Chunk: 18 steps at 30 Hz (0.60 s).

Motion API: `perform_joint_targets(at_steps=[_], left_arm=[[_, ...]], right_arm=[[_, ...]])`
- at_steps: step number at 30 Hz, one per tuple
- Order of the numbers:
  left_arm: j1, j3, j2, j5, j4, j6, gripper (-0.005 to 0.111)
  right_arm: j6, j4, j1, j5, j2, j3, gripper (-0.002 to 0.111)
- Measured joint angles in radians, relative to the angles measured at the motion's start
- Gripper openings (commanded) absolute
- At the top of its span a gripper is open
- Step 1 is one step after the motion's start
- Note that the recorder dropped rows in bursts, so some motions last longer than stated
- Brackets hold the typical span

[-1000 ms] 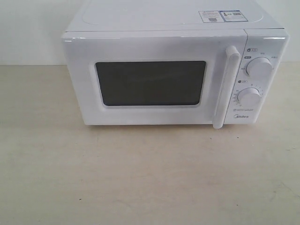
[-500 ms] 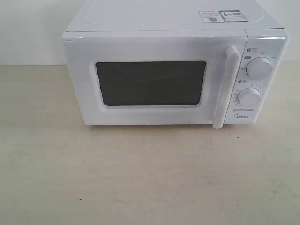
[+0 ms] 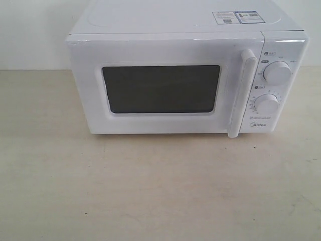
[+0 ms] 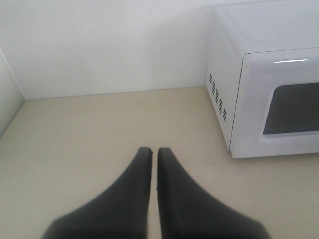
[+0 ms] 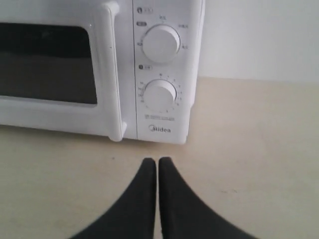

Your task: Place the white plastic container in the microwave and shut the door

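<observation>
White boxy microwave [image 3: 175,22], door [image 3: 163,50] flush, dark window [image 3: 161,89], vertical bar handle [image 3: 242,93].

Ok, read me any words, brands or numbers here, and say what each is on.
"Midea": on the front of the microwave, under the lower knob.
Two stickers on its top: too small to read.
Marks around the upper knob and lower knob: too blurred to read.
</observation>
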Motion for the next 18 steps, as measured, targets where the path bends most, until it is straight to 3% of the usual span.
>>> perform_joint_targets(at_steps=[8,18], left_arm=[[0.000,0.000,0.000,0.000,0.000,0.000,0.004],[0.000,0.000,0.000,0.000,0.000,0.000,0.004]], right_arm=[[0.117,0.000,-0.107,0.044,0.000,0.004,0.000],[0.121,-0.004,-0.110,0.080,0.000,0.004,0.000]])
